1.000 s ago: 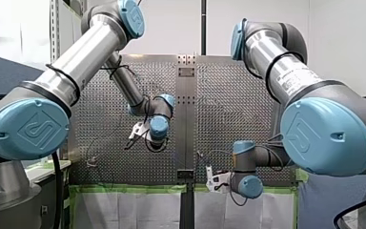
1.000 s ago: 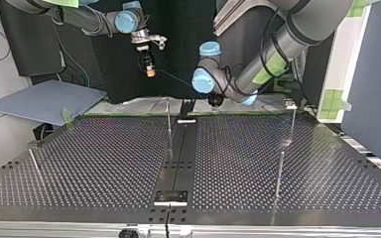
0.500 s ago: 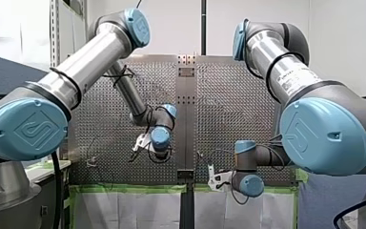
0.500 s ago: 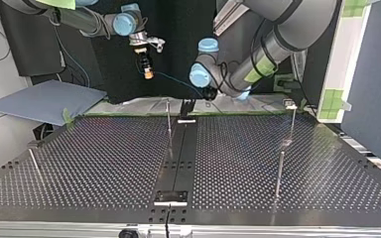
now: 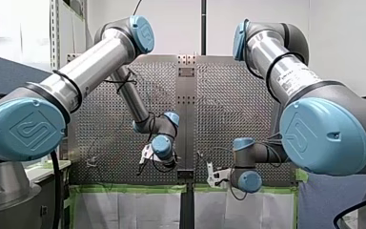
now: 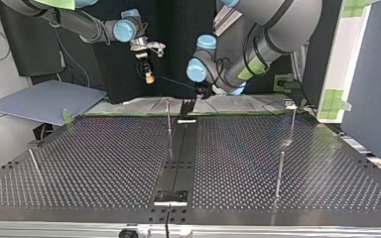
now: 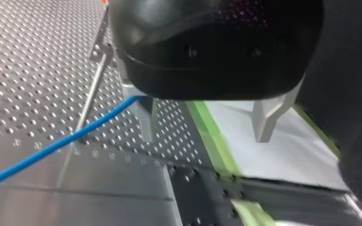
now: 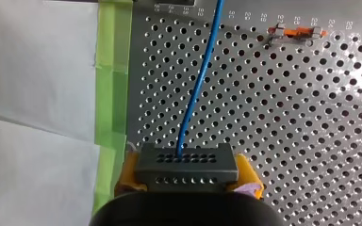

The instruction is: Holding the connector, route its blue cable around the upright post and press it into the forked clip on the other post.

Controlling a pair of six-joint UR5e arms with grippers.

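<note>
Blue cable [image 8: 195,89] leaves connector [image 8: 186,165], clamped in right end effector [image 8: 188,178] above the worktop [image 8: 311,117] edge. Left end effector [image 7: 207,122] spread, cable just beside one finger. Risk: cable slips off, misses upright post [image 7: 90,96].

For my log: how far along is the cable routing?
Done: my right hand grips the dark rectangular perforated connector between yellow pads. In hand: its thin blue cable runs free above the perforated metal table, my open left hand beside it. Left: routing it round the upright metal post, then clipping it.
</note>
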